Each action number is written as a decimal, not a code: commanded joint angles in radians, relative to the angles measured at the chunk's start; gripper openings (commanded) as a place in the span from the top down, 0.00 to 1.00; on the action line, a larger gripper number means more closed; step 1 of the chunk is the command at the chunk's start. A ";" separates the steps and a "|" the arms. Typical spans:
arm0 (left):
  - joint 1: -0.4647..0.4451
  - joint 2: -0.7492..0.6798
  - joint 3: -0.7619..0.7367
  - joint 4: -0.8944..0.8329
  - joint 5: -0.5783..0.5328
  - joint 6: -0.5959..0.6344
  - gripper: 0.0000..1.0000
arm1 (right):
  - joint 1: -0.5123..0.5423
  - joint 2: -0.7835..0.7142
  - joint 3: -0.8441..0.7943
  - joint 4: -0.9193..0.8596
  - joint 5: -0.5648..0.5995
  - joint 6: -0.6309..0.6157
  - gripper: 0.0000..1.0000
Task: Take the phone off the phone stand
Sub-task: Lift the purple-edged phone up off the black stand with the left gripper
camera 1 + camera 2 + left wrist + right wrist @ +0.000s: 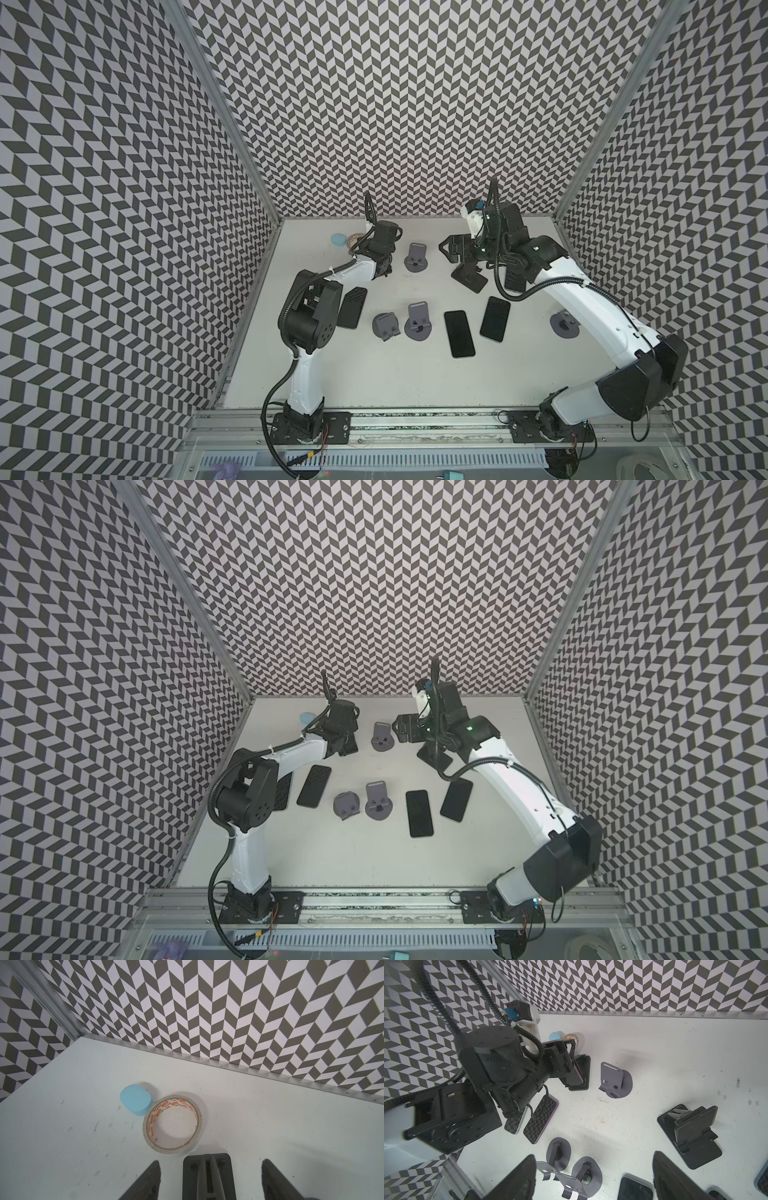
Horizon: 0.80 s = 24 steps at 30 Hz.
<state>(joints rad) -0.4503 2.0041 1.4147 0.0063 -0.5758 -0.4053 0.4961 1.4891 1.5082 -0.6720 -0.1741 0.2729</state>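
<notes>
**Editor:** Where is the phone?

**Photographer:** Far left of the desk point(374, 374), near the back wall. The purple-edged phone point(579, 1072) leans in a black stand point(586, 1064), close to a tape roll point(150, 1124) and a blue puck point(135, 1101).

**Editor:** And the grip?

**Photographer:** The left arm point(357, 270) reaches down over the stand, the left jaws clamped on the phone's opposite edges. My reading is that the edges are the only purchase, since the stand's plate backs the phone and its lip holds the foot. In the left wrist view the ribbed plate shows between the fingers point(145, 1182) with a gap on each side. That fits a hold on something wider than the plate.

**Editor:** The other arm?

**Photographer:** The right arm point(582, 307) hangs above a second black stand point(469, 276), which is empty. The right jaws are apart and carry nothing. I take it as keeping clear, though it is placed to steady a stand if one tips.

**Editor:** How far along?

**Photographer:** Gripped, not yet out. Other phones point(459, 332) lie flat on the desk, and the grey stands point(417, 257) are bare. The lift probably has to follow the stand's slope to clear the lip. A light stand could come up with the phone.
</notes>
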 commanded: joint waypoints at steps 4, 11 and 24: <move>0.002 -0.075 -0.014 0.032 0.018 0.002 0.44 | 0.015 -0.001 0.016 0.034 -0.011 0.004 0.15; 0.000 -0.097 -0.029 0.040 0.031 0.008 0.46 | 0.018 0.006 0.025 0.036 -0.007 0.003 0.15; -0.001 -0.226 -0.092 0.049 0.078 0.081 0.48 | 0.028 0.004 0.023 0.031 -0.004 0.005 0.16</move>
<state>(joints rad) -0.4500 1.8450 1.3319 0.0071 -0.5095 -0.3454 0.5125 1.4921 1.5158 -0.6720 -0.1764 0.2741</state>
